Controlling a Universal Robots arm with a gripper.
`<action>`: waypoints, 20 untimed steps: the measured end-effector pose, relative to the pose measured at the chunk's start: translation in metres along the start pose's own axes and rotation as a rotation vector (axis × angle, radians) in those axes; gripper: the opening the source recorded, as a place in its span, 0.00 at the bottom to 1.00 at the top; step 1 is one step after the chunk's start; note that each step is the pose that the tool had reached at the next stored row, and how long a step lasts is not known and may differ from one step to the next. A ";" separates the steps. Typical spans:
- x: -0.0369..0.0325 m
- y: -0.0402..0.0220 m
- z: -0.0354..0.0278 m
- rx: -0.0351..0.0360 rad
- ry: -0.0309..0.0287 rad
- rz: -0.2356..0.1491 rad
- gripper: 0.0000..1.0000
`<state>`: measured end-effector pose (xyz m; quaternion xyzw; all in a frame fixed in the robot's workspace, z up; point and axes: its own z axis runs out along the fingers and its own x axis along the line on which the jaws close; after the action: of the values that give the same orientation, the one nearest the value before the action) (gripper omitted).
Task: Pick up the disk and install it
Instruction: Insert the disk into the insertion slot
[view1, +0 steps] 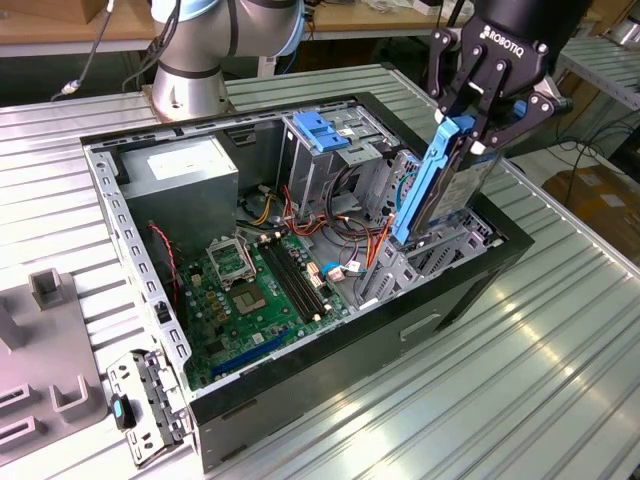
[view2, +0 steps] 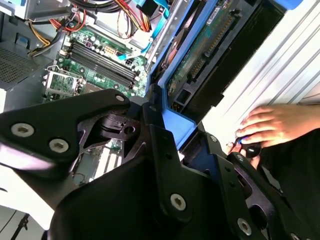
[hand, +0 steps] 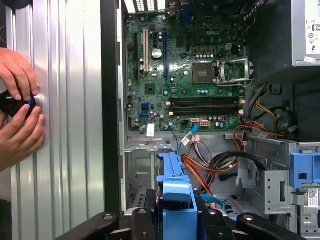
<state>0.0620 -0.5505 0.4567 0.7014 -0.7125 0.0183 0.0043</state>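
Note:
The disk (view1: 432, 190), a dark flat drive with bright blue side rails, stands on edge, tilted. Its lower end dips into the drive bay (view1: 440, 255) at the side of the open computer case (view1: 300, 375) on the exterior view's right. My gripper (view1: 472, 135) is shut on the disk's upper end from above. In the second wrist view the disk (view2: 202, 47) shows its circuit-board side past the black fingers (view2: 160, 135). In the first wrist view the blue end tab of the disk (hand: 176, 192) sits between the fingers, above the bay.
Inside the case lie a green motherboard (view1: 255, 290), a power supply (view1: 185, 175), a metal cage topped by a light-blue latch plate (view1: 320, 130), and red and orange cables (hand: 220, 167). A person's hands (hand: 20, 115) hold a small black object on the ribbed table beside the case. Grey fixtures (view1: 50, 290) stand at the exterior view's left.

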 end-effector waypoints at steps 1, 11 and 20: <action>0.0006 0.0000 0.0009 0.0001 -0.0040 -0.005 0.37; 0.0095 0.0000 0.0076 0.0001 -0.0294 -0.013 0.37; 0.0094 0.0001 0.0124 -0.0013 -0.0293 0.001 0.37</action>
<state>0.0620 -0.5603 0.4445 0.7014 -0.7127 0.0076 -0.0057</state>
